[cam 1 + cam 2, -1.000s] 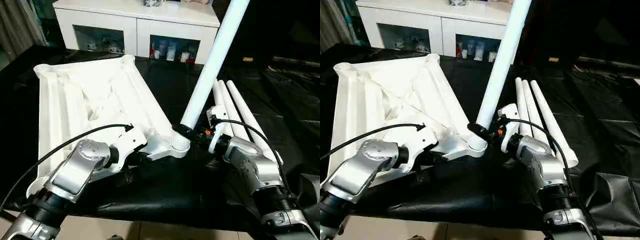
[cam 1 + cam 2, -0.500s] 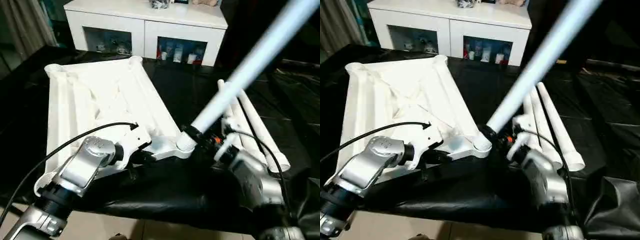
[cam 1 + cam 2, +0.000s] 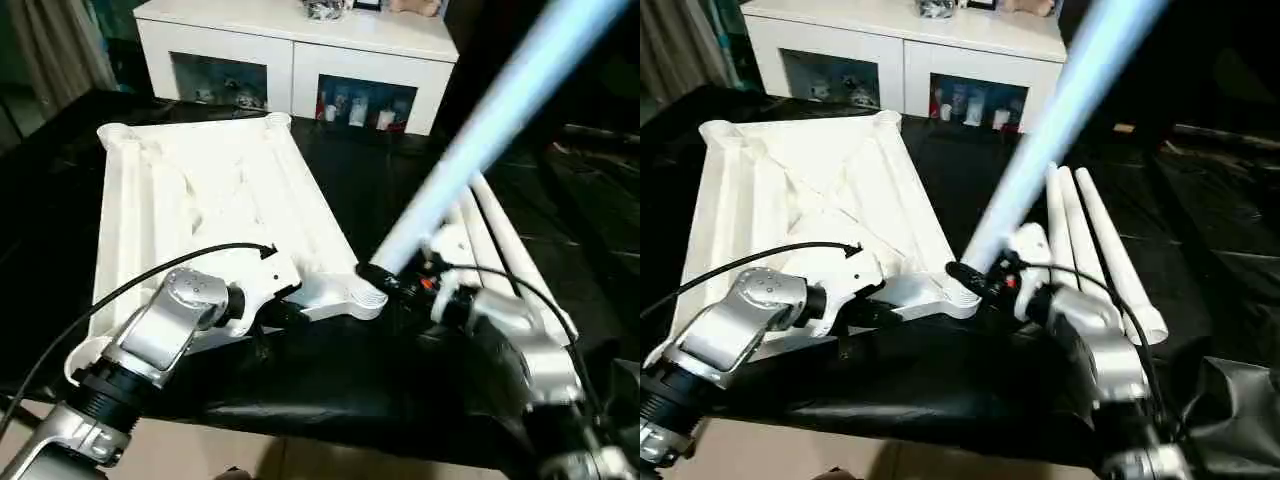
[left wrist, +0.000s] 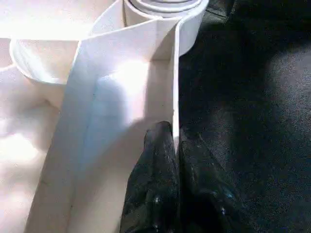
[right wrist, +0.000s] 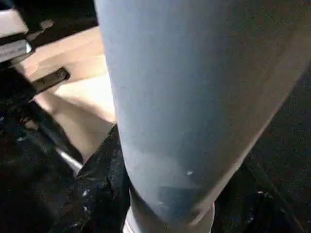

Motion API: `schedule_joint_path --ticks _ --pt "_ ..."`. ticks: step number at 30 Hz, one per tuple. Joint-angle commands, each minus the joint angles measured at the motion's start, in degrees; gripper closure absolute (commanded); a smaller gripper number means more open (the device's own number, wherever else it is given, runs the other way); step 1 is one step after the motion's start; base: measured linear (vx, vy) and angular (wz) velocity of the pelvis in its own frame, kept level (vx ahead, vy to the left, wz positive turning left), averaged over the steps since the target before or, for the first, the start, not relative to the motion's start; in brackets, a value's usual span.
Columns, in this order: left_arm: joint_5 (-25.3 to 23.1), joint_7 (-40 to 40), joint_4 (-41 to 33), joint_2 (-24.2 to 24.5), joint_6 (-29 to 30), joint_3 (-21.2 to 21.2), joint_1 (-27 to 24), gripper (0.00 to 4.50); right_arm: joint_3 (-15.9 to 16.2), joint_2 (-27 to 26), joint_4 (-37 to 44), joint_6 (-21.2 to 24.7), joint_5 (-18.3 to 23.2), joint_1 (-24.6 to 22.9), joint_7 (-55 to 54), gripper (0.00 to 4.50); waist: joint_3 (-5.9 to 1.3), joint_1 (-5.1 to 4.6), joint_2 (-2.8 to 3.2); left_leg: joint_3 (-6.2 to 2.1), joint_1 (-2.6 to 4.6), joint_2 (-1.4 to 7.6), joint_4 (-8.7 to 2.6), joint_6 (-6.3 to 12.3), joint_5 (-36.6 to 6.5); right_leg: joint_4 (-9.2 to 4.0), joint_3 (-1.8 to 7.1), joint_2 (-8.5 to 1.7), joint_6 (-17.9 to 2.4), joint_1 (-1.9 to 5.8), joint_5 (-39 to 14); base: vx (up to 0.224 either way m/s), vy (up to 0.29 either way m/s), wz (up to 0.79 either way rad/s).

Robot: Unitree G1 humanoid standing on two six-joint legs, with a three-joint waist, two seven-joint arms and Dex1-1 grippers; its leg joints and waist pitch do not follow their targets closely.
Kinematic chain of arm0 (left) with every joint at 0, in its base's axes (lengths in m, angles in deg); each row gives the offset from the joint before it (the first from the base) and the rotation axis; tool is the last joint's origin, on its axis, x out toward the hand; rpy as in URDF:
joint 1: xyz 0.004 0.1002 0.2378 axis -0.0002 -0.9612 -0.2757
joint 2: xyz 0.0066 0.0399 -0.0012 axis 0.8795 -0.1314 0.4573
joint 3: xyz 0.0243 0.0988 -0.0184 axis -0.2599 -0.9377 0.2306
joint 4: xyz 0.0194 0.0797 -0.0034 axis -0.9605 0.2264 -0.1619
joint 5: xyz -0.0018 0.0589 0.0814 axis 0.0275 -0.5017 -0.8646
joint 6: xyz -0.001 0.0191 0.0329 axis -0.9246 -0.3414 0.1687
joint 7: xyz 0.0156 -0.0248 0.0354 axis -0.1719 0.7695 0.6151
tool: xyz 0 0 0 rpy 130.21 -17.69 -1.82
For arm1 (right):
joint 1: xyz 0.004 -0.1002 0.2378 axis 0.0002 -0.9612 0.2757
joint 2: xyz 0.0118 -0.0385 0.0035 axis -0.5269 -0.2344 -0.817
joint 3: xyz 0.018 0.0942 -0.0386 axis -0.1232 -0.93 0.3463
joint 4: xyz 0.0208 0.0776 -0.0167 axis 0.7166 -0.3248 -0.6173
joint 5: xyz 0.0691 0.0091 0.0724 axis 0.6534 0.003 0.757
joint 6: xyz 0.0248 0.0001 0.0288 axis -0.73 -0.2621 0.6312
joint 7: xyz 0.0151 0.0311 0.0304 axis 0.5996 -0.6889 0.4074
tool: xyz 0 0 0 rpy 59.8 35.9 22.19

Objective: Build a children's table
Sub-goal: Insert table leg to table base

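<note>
- The white tabletop (image 3: 200, 210) lies upside down on the black-covered work table (image 3: 330, 370), ribs up, with its near-right corner socket (image 3: 350, 295) hanging right at the robot's side of the work.
- The left gripper (image 4: 176, 145) is pinched onto the thin side wall of the top just behind that socket — fingers pressed together with the rim between them, holding the piece steady.
- The right gripper (image 3: 400, 282) is clamped round the foot of one leg (image 3: 470, 150), whose lower end sits at the socket while the tube leans hard away toward the far right.
- That lean looks like the trouble: I'd say the leg needs to be brought upright over the socket before any push, or it will jam on the lip.
- The left pinch should hold firm so the top doesn't skate on the slick black cover.
- Three spare legs (image 3: 1090, 240) lie side by side just beyond the right arm — worth keeping the elbow off them.
</note>
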Motion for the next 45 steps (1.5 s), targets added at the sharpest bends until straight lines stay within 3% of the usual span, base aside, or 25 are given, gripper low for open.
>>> schedule_joint_path --ticks 1,3,5,13,20,22,23,27,29,31,32,35,36,39,41,43,45 --pt "-0.4 -0.1 0.5 0.0 -1.2 0.2 0.7 4.5 4.5 0.6 -4.1 4.1 -2.3 -1.1 3.6 2.64 -2.16 -0.39 -0.11 -2.81 1.22 4.84 -5.81 -2.31 -23.9 -5.22 2.42 -3.68 -7.5 0.38 -30.3 0.0 0.0 0.0" --pt "-0.5 0.6 0.5 0.3 -1.9 -0.2 0.8 4.5 6.4 1.9 -5.5 5.1 -3.1 0.0 6.5 2.64 -2.21 -0.46 -0.35 -2.93 1.08 4.85 -5.88 -2.5 -24.3 -5.08 2.33 -3.67 -7.6 0.55 -30.2 0.0 0.0 0.0" --pt "-0.5 1.2 0.5 0.6 -2.3 -0.4 0.8 4.5 7.8 2.8 -6.5 5.3 -4.0 0.5 8.8 2.64 -2.17 -0.29 -0.23 -2.8 1.29 4.86 -5.86 -2.53 -24.5 -5.18 2.47 -3.62 -7.7 0.32 -29.5 0.0 0.0 0.0" --pt "0.5 5.7 0.8 1.4 -7.0 -1.3 1.2 4.5 9.3 3.8 -8.8 4.9 -3.5 0.1 14.7 2.64 -2.47 0.04 -0.47 -2.61 1.25 4.98 -5.95 -2.43 -23.4 -4.61 2.6 -3.52 -9.8 0.6 -23.3 0.0 0.0 0.0" --pt "2.1 12.1 1.7 2.2 -11.9 -2.3 2.1 4.5 9.4 4.3 -8.2 1.9 -2.6 -1.8 19.3 2.64 -2.42 0.11 0.01 -2.56 1.47 5.07 -6.21 -3.02 -24.8 -4.4 2.64 -3.32 -11.1 0.63 -20.1 0.0 0.0 0.0" --pt "1.2 12.6 4.3 2.0 -13.8 -2.6 3.4 4.5 9.8 4.4 -7.1 1.1 -2.8 -2.8 20.4 2.64 -2.32 0.28 0.54 -2.58 1.66 5.0 -6.24 -3.4 -26.0 -4.55 2.72 -3.35 -10.9 0.51 -20.7 0.0 0.0 0.0" --pt "1.1 12.8 4.7 2.0 -14.2 -2.5 3.6 4.5 10.2 4.6 -7.0 0.8 -3.4 -3.1 20.4 2.64 -2.34 0.24 0.32 -2.47 1.77 4.98 -6.18 -3.4 -26.4 -4.68 2.73 -3.31 -10.8 0.44 -21.0 0.0 0.0 0.0" --pt "0.9 14.7 6.6 1.8 -16.2 -2.7 4.6 4.5 10.5 4.4 -7.0 0.1 -3.9 -3.8 20.8 2.64 -2.31 0.21 0.9 -2.85 1.51 5.12 -6.52 -3.89 -27.0 -4.36 2.67 -3.36 -11.2 0.81 -20.0 0.0 0.0 0.0" --pt "0.7 15.1 7.1 1.7 -16.6 -2.7 4.8 4.5 10.2 4.1 -7.1 -0.1 -3.8 -3.9 20.4 2.64 -2.31 0.2 0.87 -2.81 1.43 5.2 -6.57 -3.78 -26.1 -4.25 2.68 -3.46 -11.7 0.94 -18.8 0.0 0.0 0.0" --pt "0.5 15.0 7.7 1.5 -16.5 -2.6 5.1 4.5 9.2 3.4 -7.9 -0.7 -3.7 -3.8 18.9 2.64 -2.18 0.16 1.05 -2.79 1.44 5.18 -6.58 -3.83 -26.6 -4.38 2.74 -3.56 -11.8 0.89 -19.9 0.0 0.0 0.0" --pt "0.3 14.5 8.3 1.2 -16.3 -2.5 5.3 4.5 8.3 2.7 -8.8 -1.0 -3.7 -3.5 17.2 2.64 -2.19 0.1 0.85 -2.77 1.45 5.15 -6.56 -3.81 -26.9 -4.53 2.75 -3.57 -11.7 0.9 -20.6 0.0 0.0 0.0" --pt "-0.4 12.6 10.0 0.3 -15.3 -2.2 6.1 4.5 5.9 0.9 -12.2 -2.5 -4.4 -2.2 11.6 2.64 -1.42 -0.19 0.93 -3.21 1.77 5.13 -6.73 -4.71 -32.7 -5.48 2.8 -3.79 -9.9 0.23 -29.7 0.0 0.0 0.0" --pt "-0.5 12.3 10.3 0.1 -15.2 -2.1 6.2 4.5 5.5 0.6 -12.7 -2.7 -4.6 -2.0 10.8 2.64 -1.33 -0.34 0.94 -3.71 1.97 5.12 -6.82 -5.1 -35.2 -5.88 2.6 -4.08 -8.2 0.22 -35.0 0.0 0.0 0.0" --pt "-1.4 9.0 12.0 -1.4 -13.1 -1.3 7.2 4.5 3.1 -1.0 -15.9 -3.6 -4.8 -0.6 5.2 2.64 -1.02 -1.07 1.28 -4.76 2.2 5.23 -7.18 -6.23 -40.5 -6.66 1.79 -4.09 -5.5 0.16 -41.1 -0.053 0.01 -0.09" --pt "-2.2 2.8 14.0 -4.3 -8.9 0.3 8.4 4.5 0.2 -3.4 -20.4 -3.6 -4.9 1.3 -3.1 2.64 -0.97 -1.76 1.74 -5.27 2.45 5.12 -7.52 -7.09 -43.7 -6.99 0.61 -3.76 -5.5 0.61 -39.4 -0.06 0.03 -0.09" --pt "-2.3 -0.6 14.3 -6.4 -4.8 1.1 8.9 4.5 -1.6 -5.5 -24.3 -3.8 -5.1 3.1 -10.0 2.64 -0.57 -2.79 2.31 -5.91 1.8 5.25 -8.68 -7.82 -46.7 -6.53 -0.94 -3.37 -6.0 1.88 -34.6 -0.066 0.039 -0.11" --pt "-2.7 -2.1 14.6 -7.4 -2.9 1.2 9.2 4.5 -2.4 -6.7 -26.9 -4.3 -5.5 4.5 -14.5 2.64 -0.29 -3.15 2.77 -5.51 1.26 5.44 -10.1 -7.89 -49.2 -5.63 -1.76 -2.68 -6.0 2.94 -31.7 -0.05 0.038 -0.12"
